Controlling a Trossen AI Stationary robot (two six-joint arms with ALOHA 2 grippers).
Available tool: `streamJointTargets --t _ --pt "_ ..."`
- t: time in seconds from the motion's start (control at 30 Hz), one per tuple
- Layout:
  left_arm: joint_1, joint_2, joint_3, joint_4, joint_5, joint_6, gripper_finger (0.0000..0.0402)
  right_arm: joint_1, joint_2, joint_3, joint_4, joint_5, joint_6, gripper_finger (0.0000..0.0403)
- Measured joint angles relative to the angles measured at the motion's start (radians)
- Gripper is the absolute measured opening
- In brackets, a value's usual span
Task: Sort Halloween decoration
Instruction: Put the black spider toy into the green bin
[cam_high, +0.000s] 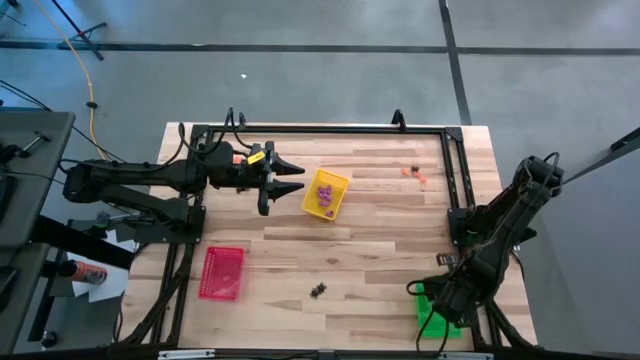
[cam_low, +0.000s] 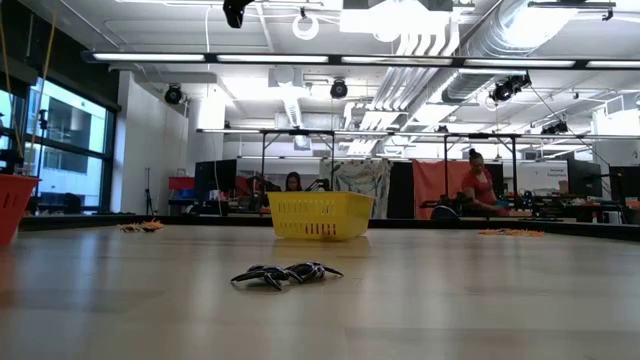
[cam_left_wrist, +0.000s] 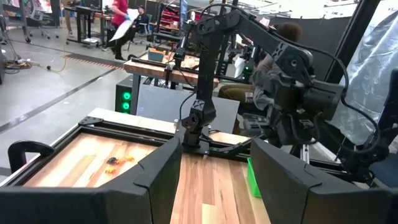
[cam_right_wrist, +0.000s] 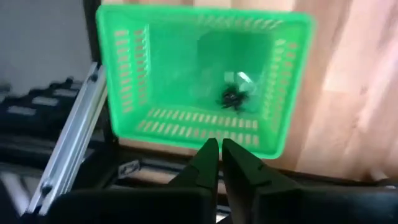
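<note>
The Halloween decoration lies in small groups. A black clump (cam_high: 319, 290) (cam_low: 288, 273) rests on the wood near the table's front, orange pieces (cam_high: 414, 173) lie at the far right, and purple pieces (cam_high: 326, 196) sit in the yellow tray (cam_high: 312, 202). One black piece (cam_right_wrist: 235, 98) lies on the floor of the green tray (cam_right_wrist: 186, 118). My right gripper (cam_right_wrist: 219, 149) hangs shut above that tray's rim, pointing down, with nothing in it. My left gripper (cam_high: 298, 177) (cam_left_wrist: 214, 180) stands open and level just left of the yellow tray.
A red tray (cam_high: 222, 272) (cam_low: 12, 205) stands at the near left. The green tray (cam_high: 432, 318) sits at the near right corner under my right arm. A black frame (cam_high: 320, 130) runs round the table. Bare wood lies between the trays. People work in the room beyond.
</note>
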Motion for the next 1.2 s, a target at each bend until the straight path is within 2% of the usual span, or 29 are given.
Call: streamJointTargets --t 0.23,0.43,0.6,0.8,0.9,0.97,1.07,1.2 --pt "0.000 0.000 0.000 0.000 0.000 0.000 0.0182 0.007 -0.167 -0.152 0.135 0.056 0.126 0.0005" --pt "0.000 0.000 0.000 0.000 -0.008 0.000 0.0182 -0.060 -0.316 -0.293 0.343 0.208 0.081 0.0001" --pt "0.000 0.000 0.000 0.000 -0.023 0.000 0.0182 -0.186 -0.365 -0.425 0.720 0.289 -0.178 0.0000" --pt "0.000 0.000 0.000 0.000 -0.055 0.001 0.0182 -0.450 -0.304 -0.557 1.275 0.406 -0.428 0.0000" --pt "0.000 0.000 0.000 0.000 -0.061 0.001 0.0182 -0.582 -0.256 -0.561 1.529 0.402 -0.534 0.0000" --pt "0.000 0.000 0.000 0.002 -0.061 0.001 0.0182 -0.659 -0.228 -0.527 1.632 0.363 -0.612 0.0000" --pt "0.000 0.000 0.000 0.014 -0.061 0.001 0.0182 -0.759 -0.201 -0.423 1.645 0.289 -0.704 0.0000" --pt "0.000 -0.003 0.000 0.022 -0.061 0.001 0.0182 -0.862 -0.161 -0.250 1.550 0.233 -0.772 0.0000"
